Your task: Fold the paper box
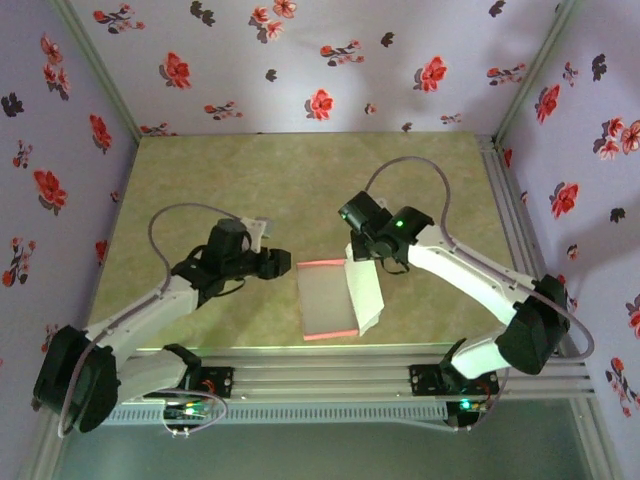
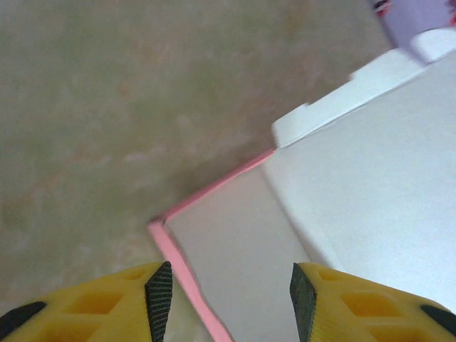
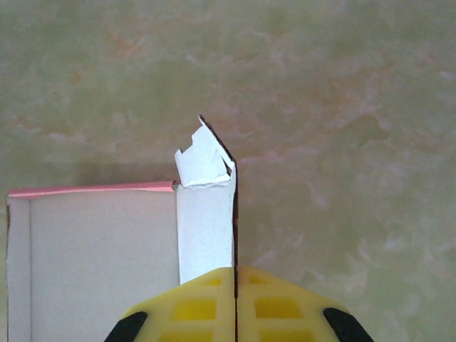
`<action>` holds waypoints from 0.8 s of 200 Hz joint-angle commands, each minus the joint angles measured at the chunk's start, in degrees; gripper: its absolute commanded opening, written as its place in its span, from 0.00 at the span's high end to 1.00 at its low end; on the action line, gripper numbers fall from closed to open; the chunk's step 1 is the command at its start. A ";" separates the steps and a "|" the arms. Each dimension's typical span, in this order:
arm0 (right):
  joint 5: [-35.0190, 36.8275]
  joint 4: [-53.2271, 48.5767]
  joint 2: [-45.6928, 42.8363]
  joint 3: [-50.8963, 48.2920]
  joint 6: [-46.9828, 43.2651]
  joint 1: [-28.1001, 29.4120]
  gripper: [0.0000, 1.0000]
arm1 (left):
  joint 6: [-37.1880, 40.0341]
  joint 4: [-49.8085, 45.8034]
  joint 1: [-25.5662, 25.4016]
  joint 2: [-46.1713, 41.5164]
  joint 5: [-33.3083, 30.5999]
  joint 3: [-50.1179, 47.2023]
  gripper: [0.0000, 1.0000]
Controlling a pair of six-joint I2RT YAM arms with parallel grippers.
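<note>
The paper box (image 1: 328, 303) lies at the middle of the table's near edge, pale grey-white inside with pink rims at its far and near ends. Its right side panel (image 1: 366, 292) stands tilted up. My right gripper (image 1: 362, 252) is shut on that panel's top edge; in the right wrist view the thin card (image 3: 206, 228) runs edge-on into the shut gripper (image 3: 236, 274), with a notched tab (image 3: 203, 158) at its far end. My left gripper (image 1: 285, 265) is at the box's far left corner. It (image 2: 230, 299) is open, and the pink rim (image 2: 171, 249) lies beyond the fingertips.
The table top (image 1: 250, 190) is a green marbled mat, with free room to the far side and left of the box. Aluminium rails (image 1: 330, 372) run along the near edge and the right side (image 1: 505, 200). Floral walls (image 1: 300, 60) enclose the back and sides.
</note>
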 commanded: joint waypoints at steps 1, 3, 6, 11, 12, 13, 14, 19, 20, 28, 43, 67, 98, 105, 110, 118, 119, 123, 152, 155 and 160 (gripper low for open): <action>-7.28 4.81 1.79 0.49 -14.16 -1.56 0.96 | 7.43 3.66 3.02 -0.42 7.98 1.53 0.50; -7.67 4.77 2.06 0.75 -15.00 -1.63 0.97 | 7.48 4.02 3.22 -0.20 8.29 1.52 0.49; -7.73 4.70 2.53 1.25 -16.17 -1.68 0.98 | 7.71 4.73 3.40 0.17 8.73 1.54 0.49; -7.84 4.23 3.38 2.25 -18.03 -1.60 0.98 | 8.30 5.86 3.57 0.78 9.59 1.63 0.49; -7.86 4.14 3.45 2.50 -18.43 -1.63 0.98 | 8.47 6.09 3.57 0.93 9.81 1.58 0.49; -8.00 4.01 3.75 2.75 -18.81 -1.60 0.99 | 8.64 6.33 3.57 1.09 10.01 1.59 0.49; -8.16 3.76 3.94 2.97 -19.21 -1.59 0.99 | 8.86 6.59 3.58 1.21 10.10 1.60 0.49; -8.88 2.72 4.89 4.24 -21.28 -1.60 1.00 | 9.98 7.84 3.49 2.01 11.29 1.65 0.49; -8.95 2.55 5.13 4.50 -21.59 -1.63 1.00 | 10.19 8.05 3.54 2.16 11.54 1.72 0.49; -8.65 1.41 6.61 6.10 -23.93 -1.45 1.00 | 11.71 9.35 3.51 3.59 12.99 2.23 0.49; -10.15 0.50 8.41 7.83 -28.22 -1.33 1.00 | 14.72 9.57 3.55 7.01 15.99 4.44 0.49; -12.58 1.36 9.00 8.54 -32.08 -1.35 1.00 | 21.17 10.26 3.96 13.17 20.06 7.15 0.48; -14.82 1.07 8.80 9.54 -34.33 -1.29 1.00 | 23.22 16.12 5.85 18.70 24.29 8.03 0.46; -15.23 0.90 8.65 9.59 -34.71 -1.22 1.00 | 23.18 17.62 6.25 19.66 25.07 8.18 0.45; -15.42 0.75 8.62 9.68 -34.93 -1.26 1.00 | 23.30 18.46 6.49 20.41 26.09 8.40 0.45; -15.72 0.63 8.40 9.68 -35.23 -1.24 1.00 | 23.46 19.12 6.66 21.81 28.22 9.04 0.44; -15.76 0.67 8.33 9.68 -35.25 -1.27 1.00 | 23.48 19.14 6.74 21.99 28.53 9.19 0.44; -16.04 0.64 8.23 9.68 -35.47 -1.23 1.00 | 23.44 19.15 6.82 22.69 29.71 9.75 0.44; -18.39 0.19 7.92 10.42 -36.26 -1.06 1.00 | 25.34 19.95 6.87 26.83 34.83 12.55 0.43; -18.57 0.11 7.96 10.47 -36.38 -1.07 1.00 | 25.34 20.47 6.82 27.01 35.18 12.59 0.43; -18.81 -0.07 7.93 10.71 -36.48 -1.06 1.00 | 25.42 21.19 6.85 27.29 35.79 12.53 0.43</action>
